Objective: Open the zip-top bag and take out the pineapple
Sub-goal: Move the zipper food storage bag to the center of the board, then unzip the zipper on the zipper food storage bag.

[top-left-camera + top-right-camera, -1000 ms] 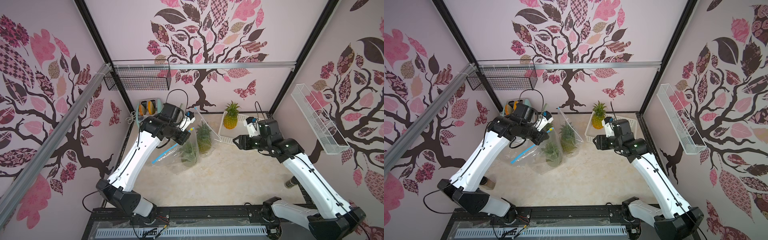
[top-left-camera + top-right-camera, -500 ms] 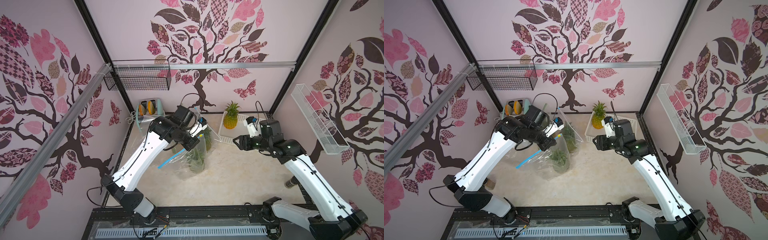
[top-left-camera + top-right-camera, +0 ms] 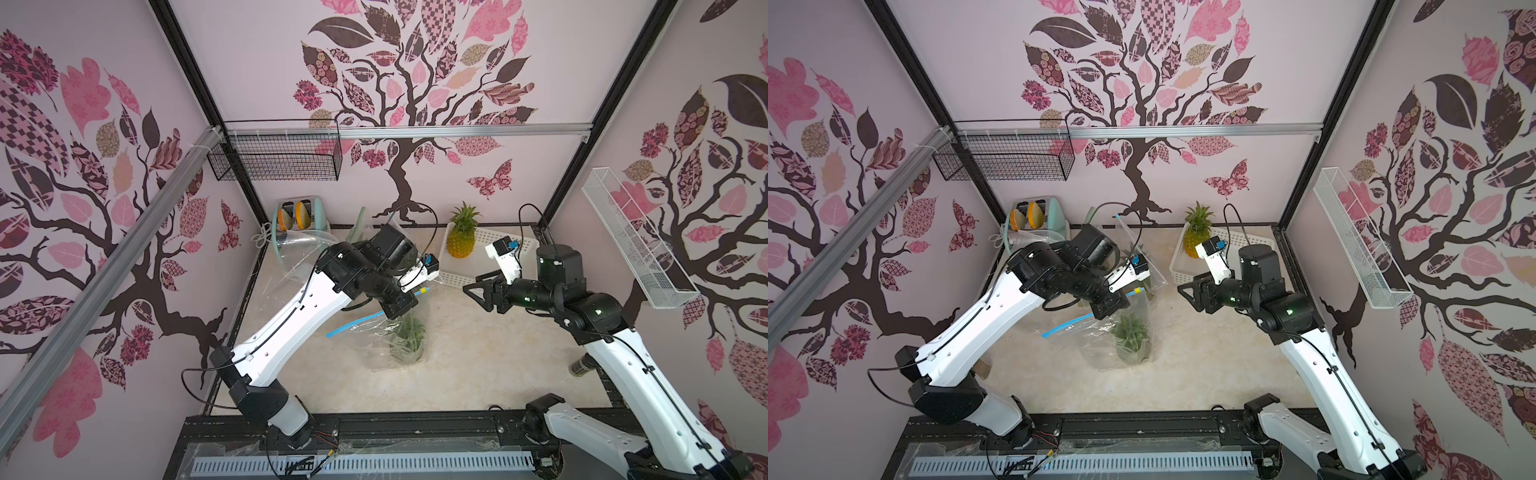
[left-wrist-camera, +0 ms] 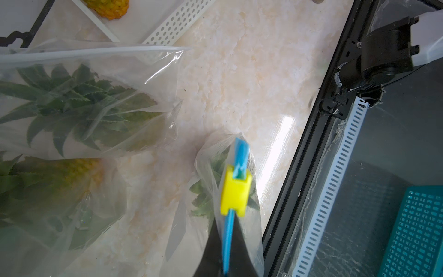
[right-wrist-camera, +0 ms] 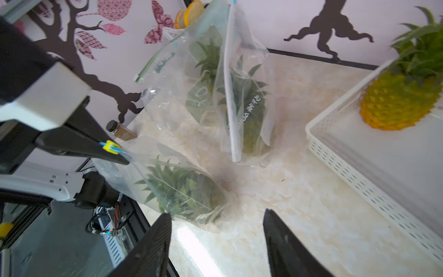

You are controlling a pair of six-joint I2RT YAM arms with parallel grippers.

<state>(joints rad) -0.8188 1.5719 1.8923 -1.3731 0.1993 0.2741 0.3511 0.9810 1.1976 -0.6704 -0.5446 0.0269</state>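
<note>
Left gripper (image 4: 226, 230): its black jaws are pressed together on the blue zip strip (image 4: 241, 153), just behind the yellow plastic slider (image 4: 236, 193), which touches the fingertips.
Zip-top bag: the clear plastic zip-top bag (image 3: 380, 347) hangs from that pinched corner, with its lower end on the cream marble-pattern tabletop (image 3: 478, 365), near the middle of the table in both top views.
Zip: the blue strip runs away from the left gripper as one thin line; whether the mouth has parted cannot be told.
Pineapple: the green-crowned pineapple (image 5: 187, 191) is inside the clear bag, its leaves towards the zip end; from above, mostly the crown shows (image 3: 1131, 336).
Right gripper (image 5: 217, 213): its jaws stand well apart with nothing between them. It hovers over bare tabletop, apart from the bag and pointing towards it, beside the white perforated plastic tray (image 5: 359, 187).
Tray: a bare yellow pineapple (image 3: 460, 241) stands upright in its far corner.
Back of table: more clear bags with pineapples (image 5: 247, 100) stand between the held bag and the back wall.
</note>
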